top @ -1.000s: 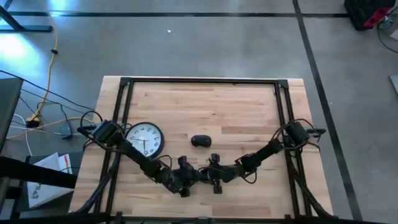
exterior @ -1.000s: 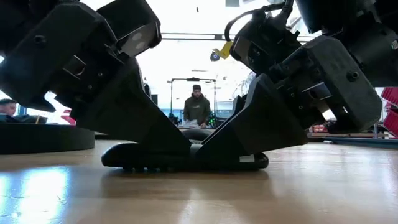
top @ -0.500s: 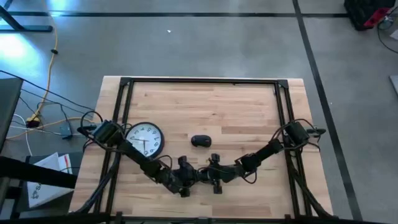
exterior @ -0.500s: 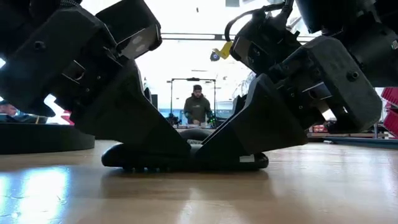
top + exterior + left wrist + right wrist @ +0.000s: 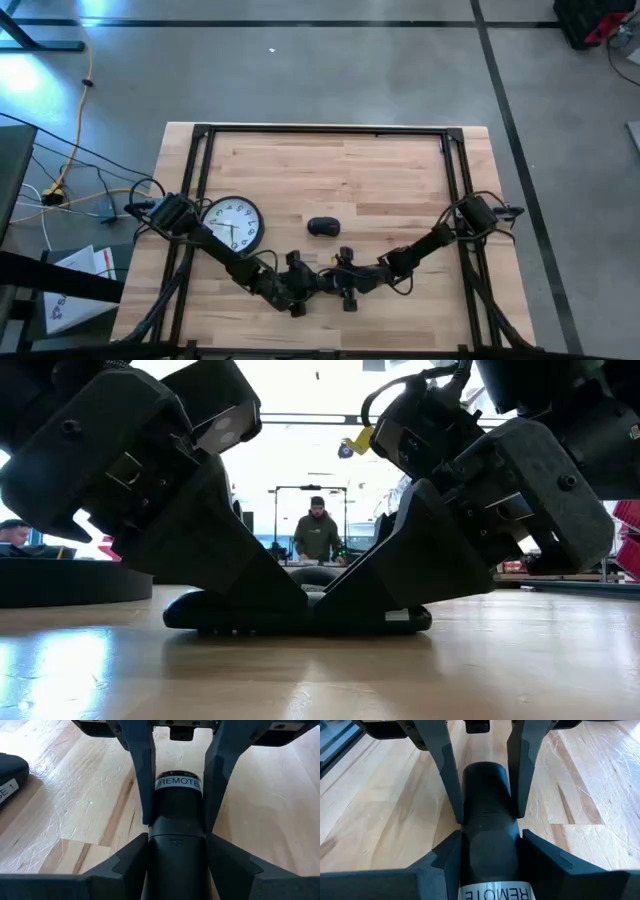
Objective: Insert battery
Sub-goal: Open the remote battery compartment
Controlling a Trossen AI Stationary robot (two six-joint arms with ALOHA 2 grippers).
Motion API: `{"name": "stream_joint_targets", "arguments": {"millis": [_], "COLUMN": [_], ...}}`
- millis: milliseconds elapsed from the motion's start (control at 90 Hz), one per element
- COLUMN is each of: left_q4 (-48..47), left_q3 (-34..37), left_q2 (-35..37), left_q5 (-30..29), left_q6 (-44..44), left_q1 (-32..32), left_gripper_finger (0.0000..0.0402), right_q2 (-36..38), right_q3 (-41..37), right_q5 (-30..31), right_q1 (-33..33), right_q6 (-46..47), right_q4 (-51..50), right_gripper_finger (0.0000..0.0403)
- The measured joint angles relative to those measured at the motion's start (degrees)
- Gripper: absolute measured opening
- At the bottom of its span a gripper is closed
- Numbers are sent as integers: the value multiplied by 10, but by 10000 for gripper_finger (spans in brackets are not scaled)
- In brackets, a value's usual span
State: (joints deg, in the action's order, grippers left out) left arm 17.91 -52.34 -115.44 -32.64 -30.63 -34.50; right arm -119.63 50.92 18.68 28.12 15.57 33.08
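The black remote [image 5: 176,827] lies flat on the table [image 5: 380,170] near its front edge, with the left gripper [image 5: 175,840] closed on one end and the right gripper [image 5: 487,837] on the other, their fingers pressing its long sides. It looks light, rigid and smooth-cased, so side grips near each end suit it

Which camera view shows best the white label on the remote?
The left wrist view: the label on the remote reads "REMOTE" upright. The right wrist view shows it cut off at the picture's edge. In the high and low views no lettering can be read.
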Motion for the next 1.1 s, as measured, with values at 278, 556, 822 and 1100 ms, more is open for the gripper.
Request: {"name": "stream_joint_targets", "arguments": {"millis": [278,556,822,1100], "left_q4": [-29,-53,-67,-155], "left_q3": [-2,0,5,4], "left_q2": [1,11,59,94], "left_q5": [19,19,8,-5], "left_q6": [-13,-17,42,-11], "left_q1": [0,-10,-14,-35], "left_gripper_finger": [165,164,163,163], "right_q2": [0,0,0,0], "right_q3": [0,0,0,0], "right_q5": [0,0,0,0], "right_q1": [0,0,0,0], "right_q6": [0,-1,3,9], "right_q4": [0,0,0,0], "right_gripper_finger": [149,149,149,149]}}
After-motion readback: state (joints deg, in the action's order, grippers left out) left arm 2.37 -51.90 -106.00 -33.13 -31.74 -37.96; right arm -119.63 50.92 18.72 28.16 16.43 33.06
